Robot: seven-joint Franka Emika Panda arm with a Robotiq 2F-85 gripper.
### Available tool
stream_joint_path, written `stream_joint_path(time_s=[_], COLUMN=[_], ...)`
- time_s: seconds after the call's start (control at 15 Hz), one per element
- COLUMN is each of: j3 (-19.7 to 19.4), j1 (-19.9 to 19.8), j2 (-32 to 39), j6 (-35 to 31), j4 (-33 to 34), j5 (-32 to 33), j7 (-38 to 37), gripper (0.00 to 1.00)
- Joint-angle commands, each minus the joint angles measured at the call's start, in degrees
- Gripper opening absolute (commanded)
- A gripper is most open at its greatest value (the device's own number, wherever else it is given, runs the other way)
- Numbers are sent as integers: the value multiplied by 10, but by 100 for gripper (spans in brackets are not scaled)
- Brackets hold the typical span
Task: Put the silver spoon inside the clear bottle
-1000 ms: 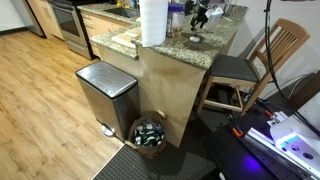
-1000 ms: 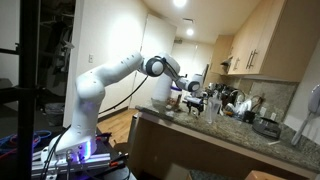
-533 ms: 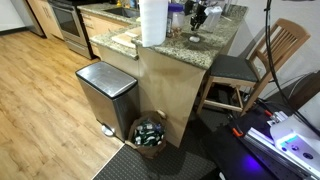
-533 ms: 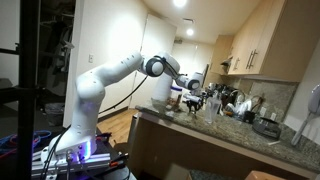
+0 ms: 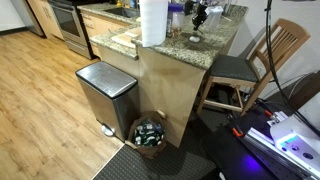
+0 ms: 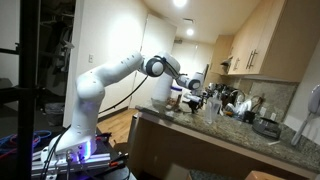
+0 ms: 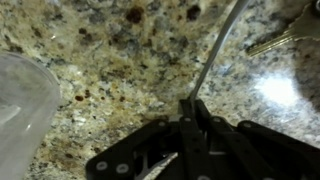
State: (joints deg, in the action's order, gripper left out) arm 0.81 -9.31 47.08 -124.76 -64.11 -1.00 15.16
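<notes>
The main risk is the thin silver spoon (image 7: 216, 52) twisting or slipping in the grasp. The hand (image 7: 192, 108) is clenched on one end of the handle only, so the long free length could swing like a lever if it touches anything. A knock against the rim of the clear bottle (image 7: 18, 100) would probably do that. It might also tip the bottle, which looks light and likely empty. The bottle shows only as a pale curved wall at the edge of the wrist view. Its mouth is out of sight, so lining the spoon up with it is hard to judge from here. An entry off-centre or at a slant would likely jam the spoon on the rim.

The spoon runs away from the hand over the speckled worktop (image 7: 110, 50), off to one side of the bottle and apart from it. I cannot tell whether its far end rests on the stone.

In an exterior view the arm (image 6: 110, 75) rises from its base, bends high and reaches forward. Its wrist is turned down, so the hand (image 6: 192, 92) hangs low over the worktop (image 6: 210, 128).
</notes>
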Motion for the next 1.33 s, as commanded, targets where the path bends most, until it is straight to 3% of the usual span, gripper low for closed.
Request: stream_joint_path(time_s=[0.0, 0.27, 0.6, 0.8, 0.87, 1.27], j3=[-1, 4, 1, -10, 0, 0], j1=[-3, 23, 61, 65, 65, 66], j2=[1, -52, -152, -222, -164, -165], j6=[6, -42, -168, -255, -204, -204], j4=[11, 0, -27, -71, 1, -4], j5=[-4, 13, 18, 12, 13, 13], j7=[-4, 6, -24, -71, -50, -54], gripper=[0, 0, 0, 0, 0, 0])
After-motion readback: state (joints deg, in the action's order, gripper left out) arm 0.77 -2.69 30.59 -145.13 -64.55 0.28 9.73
